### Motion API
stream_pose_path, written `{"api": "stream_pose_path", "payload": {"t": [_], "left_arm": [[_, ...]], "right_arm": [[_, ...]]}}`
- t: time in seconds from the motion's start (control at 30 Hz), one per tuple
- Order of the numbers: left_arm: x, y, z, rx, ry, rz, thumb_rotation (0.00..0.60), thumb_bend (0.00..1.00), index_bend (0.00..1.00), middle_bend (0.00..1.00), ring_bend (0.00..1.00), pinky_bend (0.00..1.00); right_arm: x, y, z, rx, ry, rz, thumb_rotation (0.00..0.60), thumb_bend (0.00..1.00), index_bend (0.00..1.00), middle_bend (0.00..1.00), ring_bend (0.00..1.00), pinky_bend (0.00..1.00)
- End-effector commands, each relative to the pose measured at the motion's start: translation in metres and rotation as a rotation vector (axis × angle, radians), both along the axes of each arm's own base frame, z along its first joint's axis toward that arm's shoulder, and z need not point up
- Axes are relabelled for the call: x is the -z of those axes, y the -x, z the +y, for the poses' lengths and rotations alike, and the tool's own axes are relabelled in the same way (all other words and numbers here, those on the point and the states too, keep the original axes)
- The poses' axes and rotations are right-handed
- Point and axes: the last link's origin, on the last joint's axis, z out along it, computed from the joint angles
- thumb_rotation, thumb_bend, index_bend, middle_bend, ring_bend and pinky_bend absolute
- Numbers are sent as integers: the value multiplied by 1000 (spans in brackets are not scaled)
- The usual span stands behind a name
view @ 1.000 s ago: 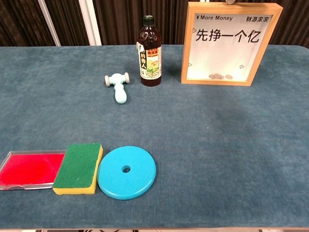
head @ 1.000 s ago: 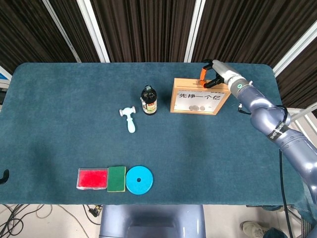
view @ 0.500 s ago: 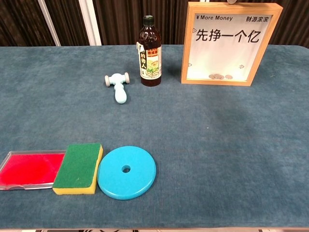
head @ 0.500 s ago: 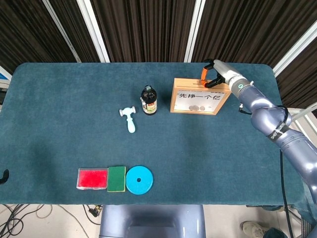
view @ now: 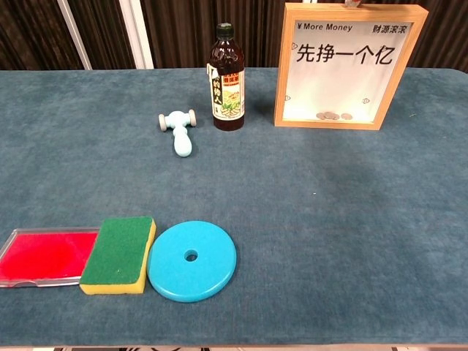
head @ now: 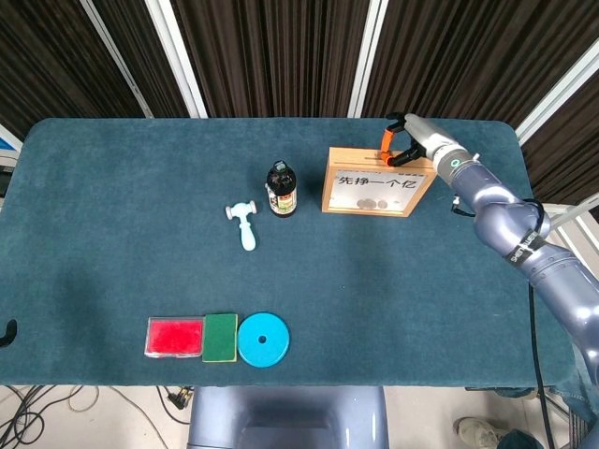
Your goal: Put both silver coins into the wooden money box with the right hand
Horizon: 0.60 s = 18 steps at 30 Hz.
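The wooden money box (head: 377, 181) stands upright at the back right of the table, and its clear front with printed characters faces me (view: 344, 66). Silver coins (view: 333, 115) lie inside at the bottom of the box, also seen in the head view (head: 372, 203). My right hand (head: 401, 142) hovers just over the box's top edge at its right end. Its black fingers (head: 385, 140) hold an orange object between them. The chest view shows only a sliver of this hand at the top edge. Only a black fingertip of my left hand shows, at the head view's left edge.
A dark brown bottle (head: 281, 189) stands left of the box. A light blue toy hammer (head: 245, 223) lies further left. Near the front edge sit a red tray (head: 175, 337), a green and yellow sponge (head: 220, 337) and a blue disc (head: 263, 339).
My right hand has drifted slightly to the right above the box's top edge. Everything else is where it was.
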Motion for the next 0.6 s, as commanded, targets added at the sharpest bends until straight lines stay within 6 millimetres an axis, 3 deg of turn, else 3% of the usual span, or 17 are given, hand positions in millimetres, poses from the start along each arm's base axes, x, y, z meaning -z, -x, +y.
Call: {"api": "stream_pose_path", "payload": {"t": [0.03,0.33,0.6], "left_arm": [[0,0,0,-1,0,-1,600,403,136,0,0,0],[0,0,0,-1,0,-2,600,403,136,0,0,0],[0,0,0,-3,1,-2,600,403,136,0,0,0]], "right_arm": [[0,0,0,1,-1,-1,600,637,670,77,0,0],[0,1,2,4,-17,4,600,638,668,69,0,0],[-1,3,3,8,-27,6,600,638,520,55,0,0]]}}
